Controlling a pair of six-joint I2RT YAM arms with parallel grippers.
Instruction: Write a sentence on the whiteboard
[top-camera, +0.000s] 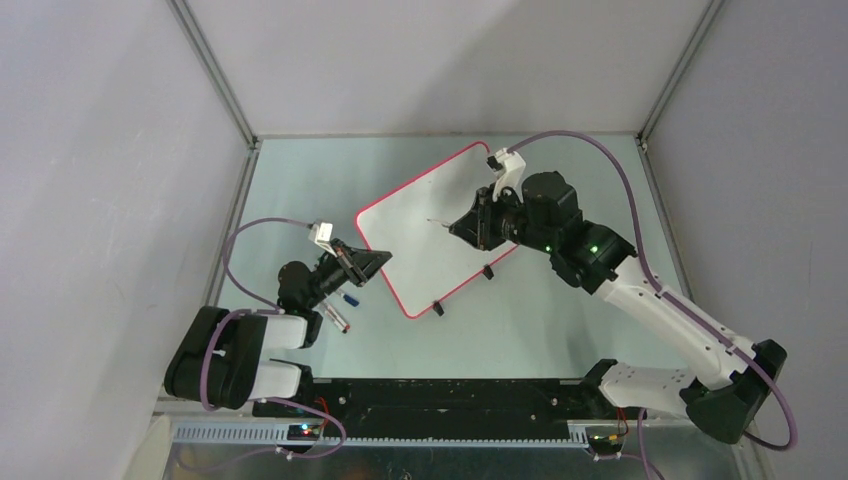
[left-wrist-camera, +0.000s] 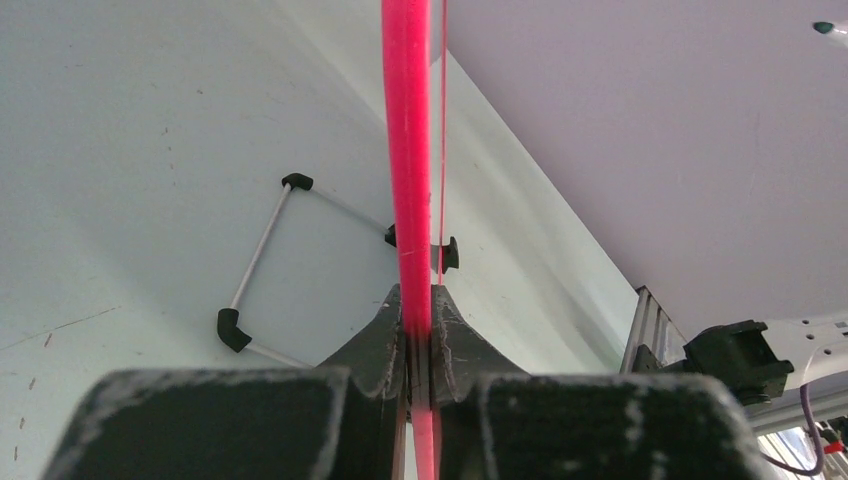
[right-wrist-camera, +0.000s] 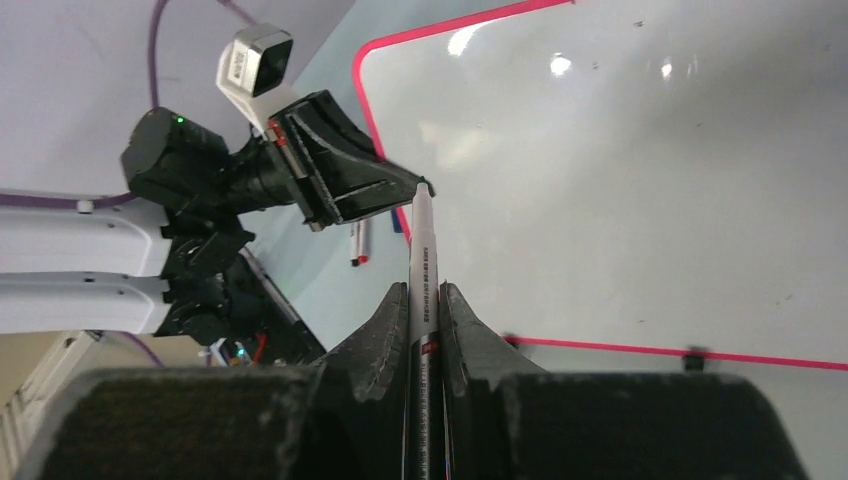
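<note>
Mid-table, on the pale green table (top-camera: 560, 310): the whiteboard (top-camera: 415, 240), glossy white with a thin red-pink rim, set at an angle with one rounded corner pointing near and another far. Two small black clip feet (top-camera: 488, 271) along its near-right edge.

At the board's near-left edge, the left hand (top-camera: 383, 259), pressed together and pinching the rim. In the left wrist view, the red-pink rim running straight up out of the narrow slot between the two dark fingers (left-wrist-camera: 375, 345). The board is raised at that edge.

Over the right part of the board, the right hand (top-camera: 457, 225), closed on a slim white marker (right-wrist-camera: 422, 270) and pointing left. Marker clamped between the fingers along its barrel, tip out in front, above the white surface and aimed toward the left hand. Contact between tip and board not discernible.

Dark print and a small red mark on the marker's barrel, too blurred to read. Grey lettering on the white wrist camera (right-wrist-camera: 255, 62) of the left arm, likewise illegible.

On the table just near and left of the board, beside the left arm: a loose pen (top-camera: 340, 318) with a red end and a small blue piece (top-camera: 351, 298), apart from both hands.
</note>
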